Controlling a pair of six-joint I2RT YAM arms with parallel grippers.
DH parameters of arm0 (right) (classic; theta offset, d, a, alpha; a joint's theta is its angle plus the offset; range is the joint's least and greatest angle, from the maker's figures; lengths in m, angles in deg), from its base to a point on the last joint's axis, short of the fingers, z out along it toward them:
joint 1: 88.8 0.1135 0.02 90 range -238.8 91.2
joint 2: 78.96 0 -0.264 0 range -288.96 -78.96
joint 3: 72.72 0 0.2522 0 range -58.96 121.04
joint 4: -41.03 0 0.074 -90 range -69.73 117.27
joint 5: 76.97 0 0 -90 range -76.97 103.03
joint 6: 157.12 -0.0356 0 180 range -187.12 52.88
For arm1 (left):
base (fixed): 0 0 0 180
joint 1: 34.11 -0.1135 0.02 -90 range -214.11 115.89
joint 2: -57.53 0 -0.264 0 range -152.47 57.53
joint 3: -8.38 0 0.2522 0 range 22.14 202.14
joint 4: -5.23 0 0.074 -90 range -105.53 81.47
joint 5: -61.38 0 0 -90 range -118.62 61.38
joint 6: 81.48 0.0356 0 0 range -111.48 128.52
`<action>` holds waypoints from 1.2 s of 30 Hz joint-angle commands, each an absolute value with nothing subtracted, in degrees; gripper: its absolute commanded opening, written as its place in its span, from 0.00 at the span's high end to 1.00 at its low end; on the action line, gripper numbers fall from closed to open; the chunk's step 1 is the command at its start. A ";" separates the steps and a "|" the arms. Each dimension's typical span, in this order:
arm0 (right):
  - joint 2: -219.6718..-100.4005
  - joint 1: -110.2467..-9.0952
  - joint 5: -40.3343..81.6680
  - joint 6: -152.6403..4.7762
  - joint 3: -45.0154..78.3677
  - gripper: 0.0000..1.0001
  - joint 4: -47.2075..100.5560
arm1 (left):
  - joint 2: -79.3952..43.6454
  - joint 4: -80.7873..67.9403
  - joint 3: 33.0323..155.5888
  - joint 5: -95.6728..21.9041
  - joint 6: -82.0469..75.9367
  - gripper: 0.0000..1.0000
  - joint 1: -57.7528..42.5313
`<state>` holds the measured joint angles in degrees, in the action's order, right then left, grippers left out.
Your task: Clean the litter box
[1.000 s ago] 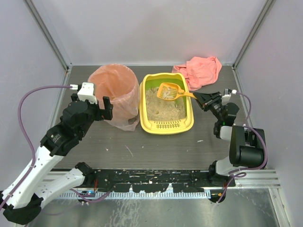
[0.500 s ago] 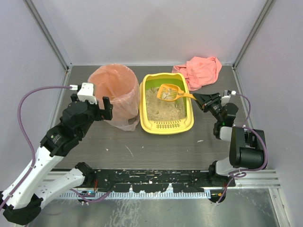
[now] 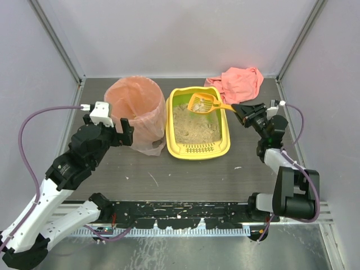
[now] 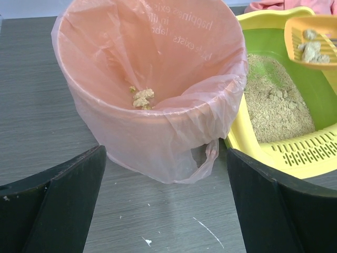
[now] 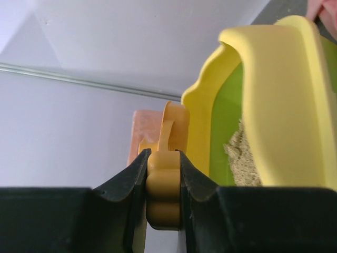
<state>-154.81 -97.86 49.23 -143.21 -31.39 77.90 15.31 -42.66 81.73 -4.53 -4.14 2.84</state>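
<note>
The yellow litter box (image 3: pixel 198 151), green inside and holding beige litter (image 3: pixel 194 126), sits mid-table; it also shows at the right of the left wrist view as the litter box (image 4: pixel 303 155). My right gripper (image 3: pixel 239 109) is shut on the handle of an orange scoop (image 3: pixel 202 103), whose head hangs over the box's far end with a few clumps in it. The right wrist view has the scoop handle (image 5: pixel 164 184) clamped between the jaws of the right gripper (image 5: pixel 164 168). My left gripper (image 3: pixel 125 130) stands open just in front of the bin, nothing between the fingers (image 4: pixel 63 195).
A round bin lined with a pink bag (image 3: pixel 135 104) stands touching the box's left side; a few clumps (image 4: pixel 141 98) lie in its bottom. A pink cloth (image 3: pixel 239 83) is bunched at the back right corner. Walls enclose the table on three sides.
My right gripper has raised the scoop and carried it toward the box's far end. The left arm has eased slightly back and left.
</note>
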 commanded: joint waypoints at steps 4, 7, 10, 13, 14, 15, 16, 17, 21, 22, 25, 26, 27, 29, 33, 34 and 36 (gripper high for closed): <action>-146.82 -90.87 42.37 -139.11 -14.42 0.99 61.78 | 20.74 -38.99 79.56 -6.50 -5.67 0.02 2.54; -147.86 -85.03 39.05 -137.45 -8.87 0.99 58.07 | 22.08 -39.19 78.69 -7.02 -5.67 0.02 2.51; -150.63 -79.21 35.29 -134.33 -3.53 0.99 55.75 | 23.52 -39.87 77.85 -6.40 -6.52 0.02 2.55; -154.40 -73.87 33.33 -130.03 1.98 1.00 54.68 | 25.11 -40.71 76.96 -4.03 -8.22 0.02 2.49; -155.78 -72.26 32.53 -127.59 4.09 0.99 54.10 | 25.71 -40.88 76.60 -3.07 -8.77 0.02 2.49; -157.29 -70.78 31.78 -124.82 5.97 0.99 53.06 | 26.31 -41.19 76.29 -2.13 -9.55 0.02 2.50; -158.74 -69.12 30.84 -121.74 7.73 0.99 52.72 | 26.94 -41.69 76.02 -1.05 -10.40 0.02 2.52; -160.08 -67.71 30.15 -118.68 9.10 0.99 52.50 | 27.55 -42.07 75.70 -0.46 -10.98 0.02 2.53; -165.89 -64.23 30.89 -109.80 14.93 0.99 52.95 | 30.08 -43.01 74.48 0.59 -11.92 0.02 2.51; -167.17 -63.57 31.63 -107.56 16.42 0.99 53.00 | 30.56 -43.32 74.39 0.78 -12.06 0.02 2.50; -169.61 -61.73 34.20 -99.48 19.58 0.99 54.55 | 32.15 -43.93 73.76 1.14 -12.11 0.02 2.54; -169.94 -61.05 34.99 -97.17 20.06 0.99 55.12 | 32.64 -44.04 73.59 1.01 -12.13 0.02 2.54; -170.19 -60.50 35.74 -94.43 20.55 0.99 55.31 | 32.99 -44.10 73.38 0.86 -12.13 0.02 2.54; -170.42 -59.02 37.41 -88.26 22.01 1.00 54.48 | 33.64 -44.15 72.96 0.82 -12.22 0.02 2.53; -170.62 -57.09 40.59 -75.85 25.12 0.99 50.67 | 33.99 -44.22 72.79 0.83 -12.31 0.02 2.52; -170.63 -56.81 41.81 -73.37 25.68 0.99 49.98 | 33.93 -44.28 72.81 0.73 -12.24 0.02 2.49; -170.50 -56.28 43.94 -69.22 27.09 0.99 48.12 | 33.81 -44.59 72.85 0.67 -12.20 0.02 2.58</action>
<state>-172.10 -57.58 38.54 -83.98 22.05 48.24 33.67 -45.61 72.77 -0.26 -11.70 2.84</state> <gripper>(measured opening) 0.275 0.980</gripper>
